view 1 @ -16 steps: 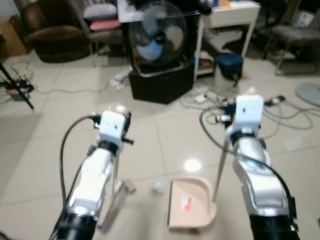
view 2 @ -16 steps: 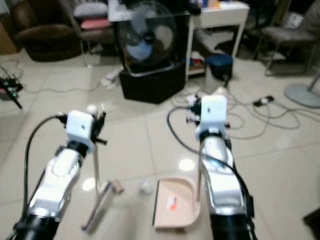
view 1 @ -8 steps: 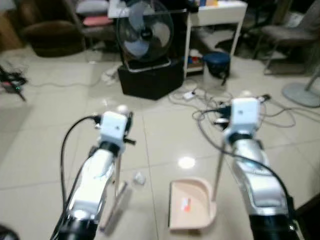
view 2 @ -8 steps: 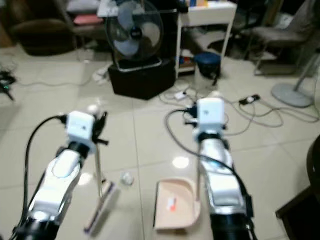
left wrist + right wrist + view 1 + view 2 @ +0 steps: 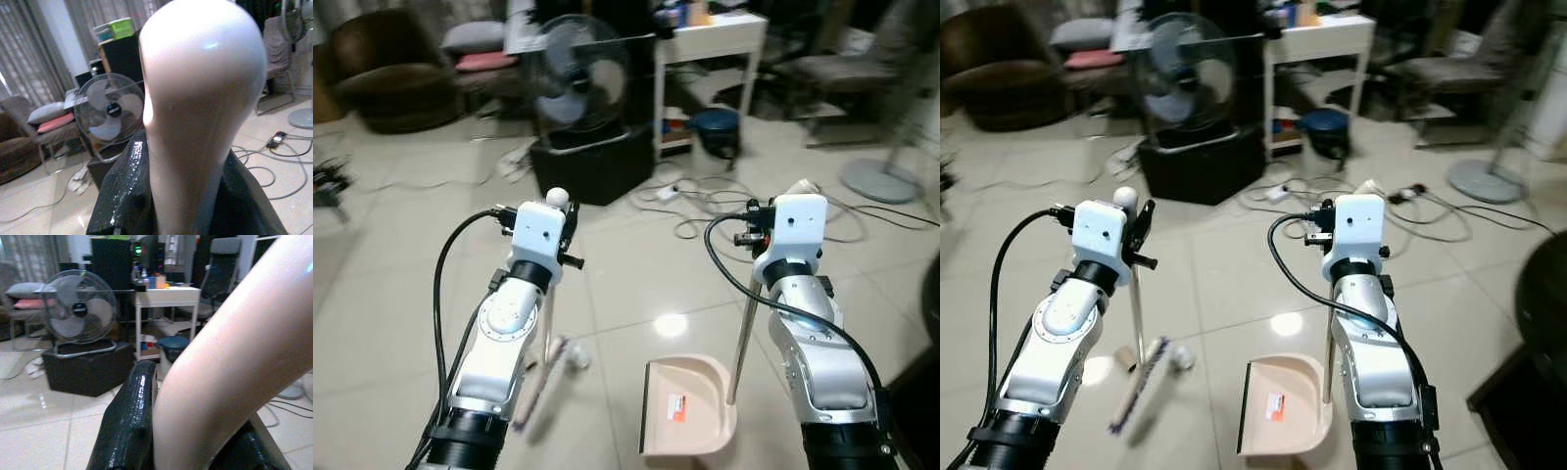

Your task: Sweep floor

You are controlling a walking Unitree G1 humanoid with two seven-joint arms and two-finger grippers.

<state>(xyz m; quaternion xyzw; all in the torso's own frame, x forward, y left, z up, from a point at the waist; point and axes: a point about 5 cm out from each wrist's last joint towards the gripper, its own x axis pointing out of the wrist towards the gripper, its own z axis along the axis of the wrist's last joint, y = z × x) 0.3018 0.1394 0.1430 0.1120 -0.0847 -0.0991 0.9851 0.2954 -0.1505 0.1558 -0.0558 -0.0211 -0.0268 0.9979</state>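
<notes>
My left gripper is shut on the upright broom handle, just below its white knob. That knob looms large in the left wrist view, with a black finger on each side. The broom head hangs just above the tiled floor. A small crumpled paper ball lies right beside it. My right gripper is shut on the dustpan's long handle; one finger hugs it. The beige dustpan sits flat on the floor, mouth toward the ball.
A standing fan on a black box stands ahead, beside a white desk and a blue bin. Cables sprawl over the tiles. A brown armchair is far left, a round fan base far right.
The camera has swung and the whole scene has shifted. The paper ball now lies beside the broom head and farther from the dustpan. Both grips are unchanged.
</notes>
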